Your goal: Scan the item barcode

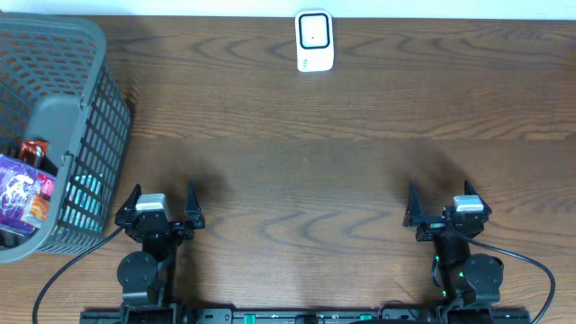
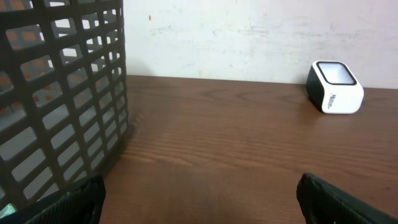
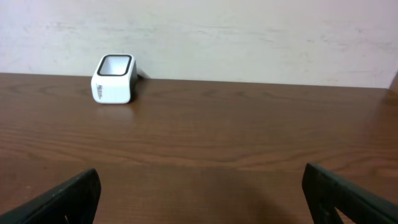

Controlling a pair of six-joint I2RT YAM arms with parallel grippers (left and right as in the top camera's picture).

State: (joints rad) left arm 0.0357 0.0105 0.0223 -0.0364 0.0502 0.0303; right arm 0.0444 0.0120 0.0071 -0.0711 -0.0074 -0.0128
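scanner (image 1: 314, 40): small white box, rounded corners, dark-rimmed window on its slanted top; upright at the far middle of the counter (image 1: 360, 180) | purple packet (image 1: 20, 191): glossy, lying inside the grey mesh basket (image 1: 90, 108) at the left edge | red packet (image 1: 33, 151): just beside the purple one, clear of the basket's rim

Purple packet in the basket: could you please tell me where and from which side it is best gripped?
Probably its uppermost edge, from straight above with the left claw: the purple packet sits inside the basket, whose mesh walls block every side, leaving only the open top.
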